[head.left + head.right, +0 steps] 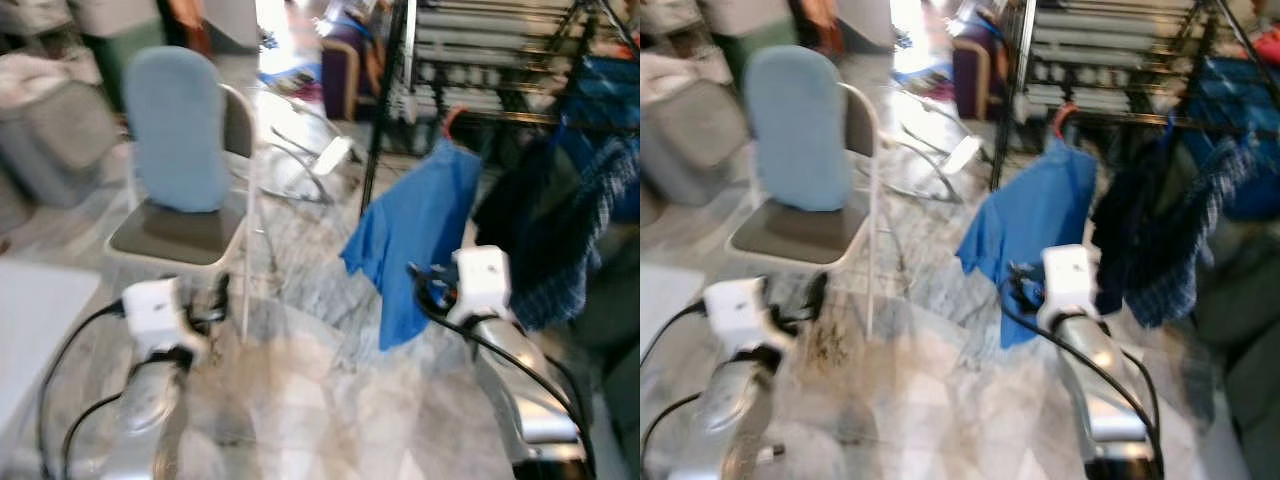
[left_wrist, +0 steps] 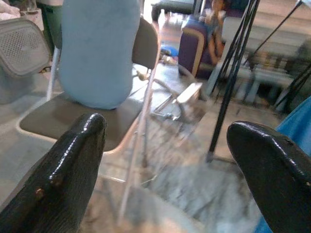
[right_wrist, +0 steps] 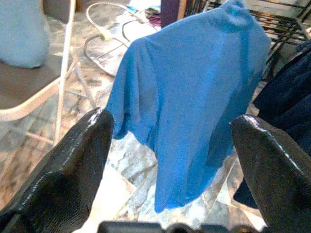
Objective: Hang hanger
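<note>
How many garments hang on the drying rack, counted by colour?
Bright blue shirt on a red hanger: 1
Dark navy garment: 1
Blue plaid garment: 1
Total: 3, though blur may hide more on the rack.

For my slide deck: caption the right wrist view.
Open right gripper faces a blue shirt hanging on the drying rack.

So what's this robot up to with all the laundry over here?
It's facing a drying rack where a blue shirt already hangs on a red hanger, beside some dark clothes. Its right hand is open, pointed at the shirt and holding nothing. Its left hand is open too, aimed towards a folding chair with a light blue cushion. The picture is blurred, so finer detail is unclear.
</note>
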